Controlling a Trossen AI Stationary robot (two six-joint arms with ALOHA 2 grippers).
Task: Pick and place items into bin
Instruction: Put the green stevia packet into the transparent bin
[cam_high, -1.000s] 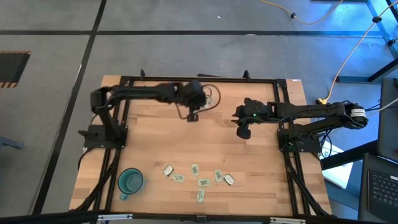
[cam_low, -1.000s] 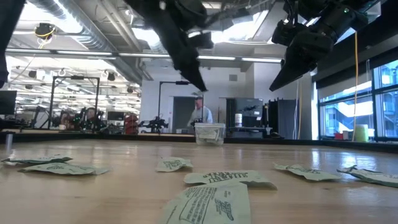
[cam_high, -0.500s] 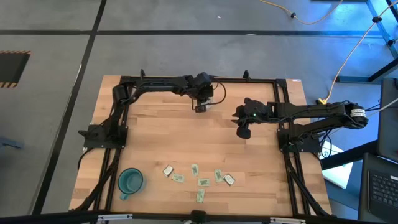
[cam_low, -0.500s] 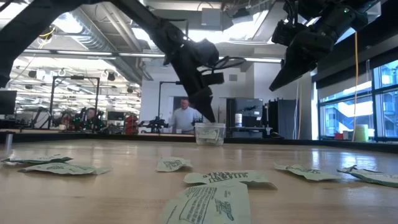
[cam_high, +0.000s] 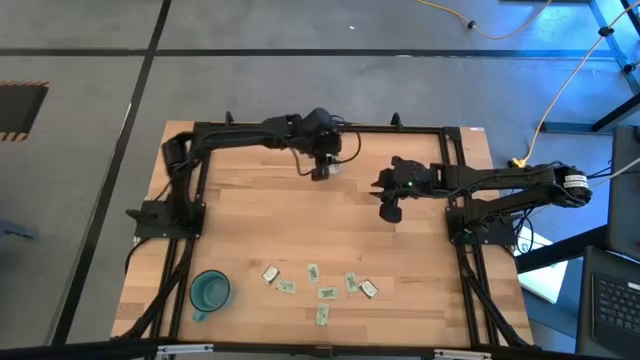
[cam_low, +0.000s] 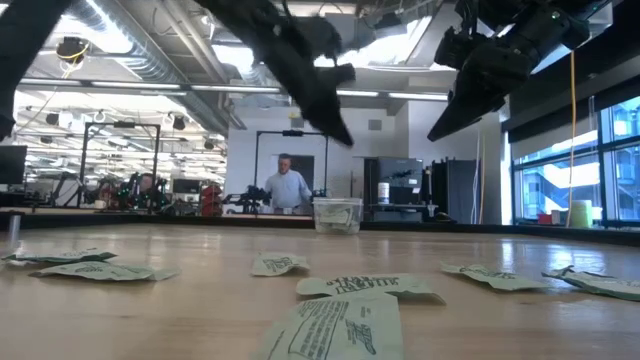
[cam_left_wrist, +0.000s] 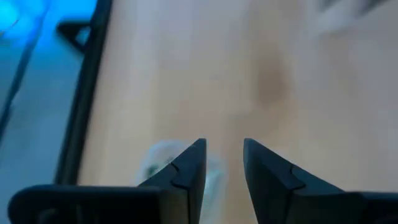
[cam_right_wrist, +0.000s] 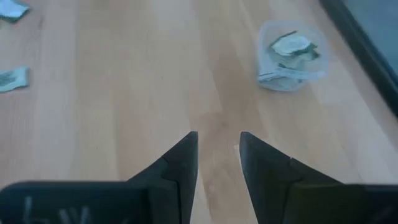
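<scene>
The bin (cam_right_wrist: 290, 57), a small clear container with a few packets inside, stands near the table's far edge; it also shows in the low view (cam_low: 338, 214). My left gripper (cam_left_wrist: 222, 144) hangs open just above and beside it (cam_high: 320, 170), with nothing between its fingers. A pale blur (cam_left_wrist: 160, 165) shows behind one of its fingers; I cannot tell what it is. Several pale green and white packets (cam_high: 320, 285) lie flat near the table's near edge. My right gripper (cam_right_wrist: 217, 135) waits open and bare above the right middle of the table (cam_high: 391, 210).
A teal cup (cam_high: 210, 291) stands at the near left corner. A black frame (cam_high: 320, 127) runs round the table's far and side edges. Bare wood lies between the bin and the packets. A person (cam_low: 287, 188) stands in the room beyond the table.
My left gripper has swung toward the table's far edge to the bin, dipped its fingertips down to the bin's rim, then risen again above it. My right gripper has kept still.
</scene>
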